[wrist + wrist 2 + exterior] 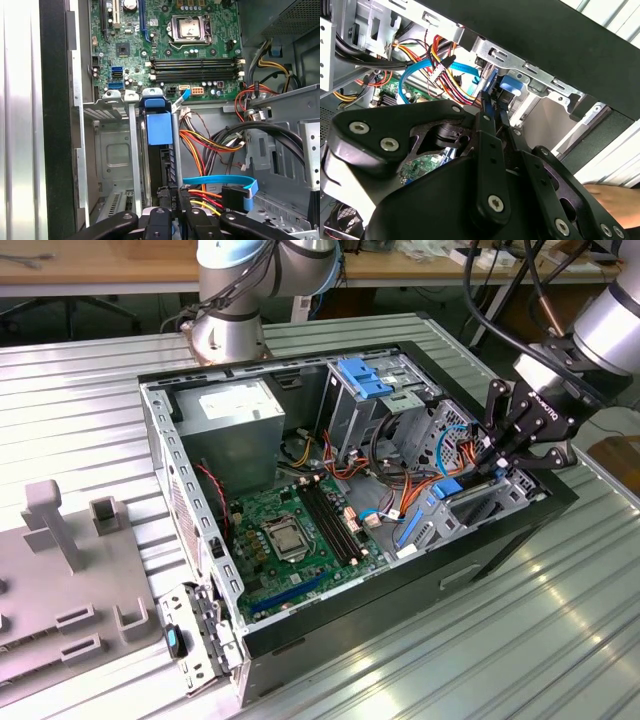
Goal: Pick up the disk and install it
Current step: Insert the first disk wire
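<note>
The black pincer (493,112) is pinched on the flat dark disk with bright blue plastic rails (160,127). The disk is stood on edge in the silver metal drive bay (107,150), at 3 o'clock of the open black computer case (400,570) in the exterior view. Beyond it, the green motherboard (170,45) is seen.

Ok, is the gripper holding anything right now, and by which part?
Yes, the disk: the gripper is shut on its thin end nearest the wrist, with the disk standing on edge in the silver drive bay.
</note>
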Controlling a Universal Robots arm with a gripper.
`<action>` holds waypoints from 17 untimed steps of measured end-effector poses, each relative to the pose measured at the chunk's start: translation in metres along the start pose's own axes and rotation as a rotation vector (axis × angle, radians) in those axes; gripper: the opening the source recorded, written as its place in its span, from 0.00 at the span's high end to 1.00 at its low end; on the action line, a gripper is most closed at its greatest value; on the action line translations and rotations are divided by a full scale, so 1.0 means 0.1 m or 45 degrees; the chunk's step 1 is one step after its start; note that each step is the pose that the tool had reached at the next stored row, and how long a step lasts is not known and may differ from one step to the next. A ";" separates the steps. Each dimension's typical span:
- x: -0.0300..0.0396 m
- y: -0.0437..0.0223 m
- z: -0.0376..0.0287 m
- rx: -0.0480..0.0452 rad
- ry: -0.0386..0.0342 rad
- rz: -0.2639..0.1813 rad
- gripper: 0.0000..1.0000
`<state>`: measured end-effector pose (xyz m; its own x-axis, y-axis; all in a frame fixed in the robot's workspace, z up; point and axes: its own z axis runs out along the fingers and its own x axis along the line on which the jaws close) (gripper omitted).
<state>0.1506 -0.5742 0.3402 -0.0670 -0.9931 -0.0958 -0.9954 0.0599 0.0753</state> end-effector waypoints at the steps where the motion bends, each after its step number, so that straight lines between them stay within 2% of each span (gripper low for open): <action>1: 0.000 0.000 -0.001 0.001 -0.0005 0.000 0.82; 10: -0.005 0.004 -0.055 0.006 -0.0040 -0.002 0.82; 17: -0.004 0.018 -0.054 0.007 -0.0049 -0.019 0.82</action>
<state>0.1492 -0.5743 0.3457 -0.0521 -0.9935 -0.1008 -0.9966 0.0453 0.0687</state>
